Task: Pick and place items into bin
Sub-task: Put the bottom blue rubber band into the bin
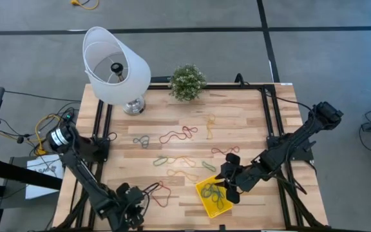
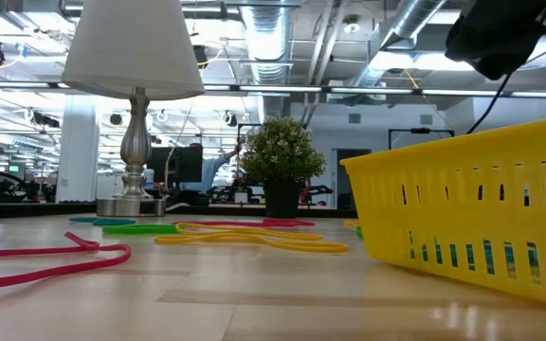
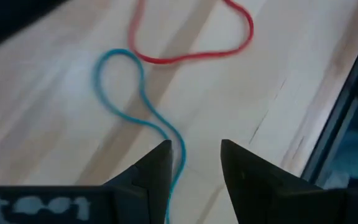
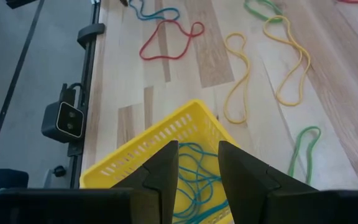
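Note:
The yellow bin [image 1: 212, 196] stands at the table's near right and holds several blue and green loops [image 4: 194, 171]. My right gripper [image 1: 229, 187] hovers over the bin's far-right corner, open and empty. My left gripper [image 1: 133, 209] is open at the near left edge, low over a blue loop [image 3: 120, 81] that lies on the wood. One strand of the loop runs in between the fingers. A red loop [image 3: 191, 43] lies just beyond it. More red [image 1: 178, 134], green [image 1: 161, 160], yellow [image 1: 184, 174] and grey-blue [image 1: 142, 140] loops lie flat mid-table. My left gripper comes down at a slant over the blue loop's near strand [image 3: 174, 155], which runs between the open fingers close beside one finger [image 3: 157, 168]. I cannot tell whether that finger touches it. The loop lies flat on the table.
A white-shaded lamp [image 1: 116, 64] and a small potted plant [image 1: 187, 82] stand at the far edge. Black frame rails [image 1: 266, 122] run along the table's left and right sides. Cables [image 1: 44, 125] hang off the left side. In the low view the bin's slotted wall [image 2: 482, 208] fills the right.

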You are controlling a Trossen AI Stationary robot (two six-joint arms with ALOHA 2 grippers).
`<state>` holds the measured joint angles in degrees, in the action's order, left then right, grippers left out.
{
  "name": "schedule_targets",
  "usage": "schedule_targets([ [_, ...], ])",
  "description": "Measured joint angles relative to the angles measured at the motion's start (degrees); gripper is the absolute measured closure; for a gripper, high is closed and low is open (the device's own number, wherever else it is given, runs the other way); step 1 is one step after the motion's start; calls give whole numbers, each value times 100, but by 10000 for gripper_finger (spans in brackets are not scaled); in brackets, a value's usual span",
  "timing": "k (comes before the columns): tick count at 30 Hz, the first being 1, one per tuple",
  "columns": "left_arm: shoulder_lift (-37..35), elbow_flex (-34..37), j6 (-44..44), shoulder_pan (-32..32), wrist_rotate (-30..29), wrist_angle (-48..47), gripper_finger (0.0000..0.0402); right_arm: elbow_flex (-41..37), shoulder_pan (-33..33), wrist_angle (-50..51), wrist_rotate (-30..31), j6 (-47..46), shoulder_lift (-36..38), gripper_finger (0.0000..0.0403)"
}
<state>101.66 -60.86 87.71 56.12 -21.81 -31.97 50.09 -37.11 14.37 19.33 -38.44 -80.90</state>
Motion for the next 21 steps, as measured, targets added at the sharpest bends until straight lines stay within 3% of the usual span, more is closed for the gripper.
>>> schedule_targets([
  [4, 365, -13, -458, -91, 178, 379, 274, 0, 0, 13, 0, 4, 0, 294],
  [10, 585, -47, -444, -175, 376, 68, 285, 0, 0, 7, 0, 2, 2, 294],
  [21, 604, -22, -516, -164, 92, -278, 361, 0, 0, -13, 2, -11, 2, 294],
])
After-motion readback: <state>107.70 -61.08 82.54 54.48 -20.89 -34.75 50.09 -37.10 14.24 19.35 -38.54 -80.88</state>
